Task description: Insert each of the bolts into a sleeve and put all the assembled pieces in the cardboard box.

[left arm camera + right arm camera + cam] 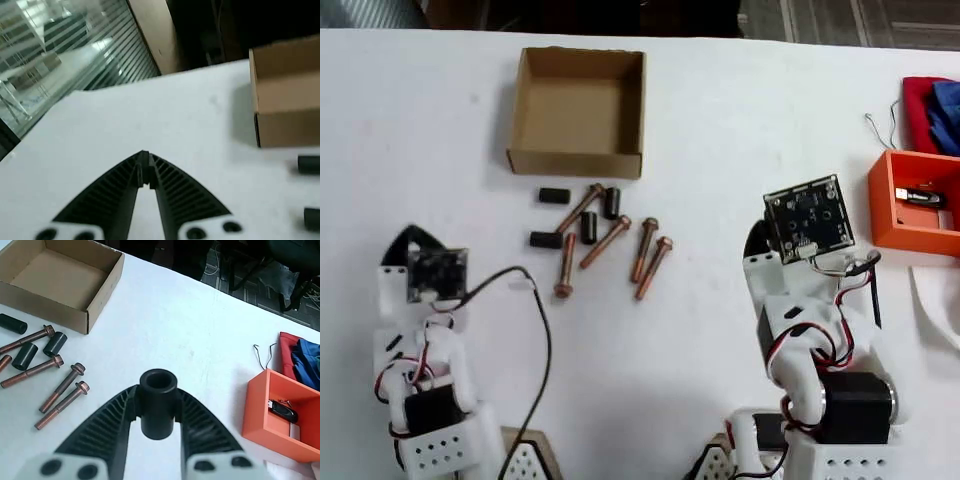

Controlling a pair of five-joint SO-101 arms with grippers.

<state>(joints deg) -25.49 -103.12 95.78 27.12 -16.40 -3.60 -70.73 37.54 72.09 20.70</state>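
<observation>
The open cardboard box (580, 110) stands at the back middle of the table, with nothing in it. In front of it lie several copper bolts (606, 242) mixed with several short black sleeves (588, 227). My right gripper (157, 395) is shut on one black sleeve (158, 412), held upright with its bore facing the camera, to the right of the bolts (62, 397). In the high view the right gripper (757, 243) sits right of the pile. My left gripper (145, 167) is shut on nothing, hovering left of the pile (412, 243), with the box (287, 95) and two sleeves (309, 163) off to its side.
An orange bin (912, 203) holding a small dark device stands at the right edge, with red and blue cloth (932, 110) behind it. A black cable (535, 330) loops from the left arm's wrist. White table surface lies open between the arms.
</observation>
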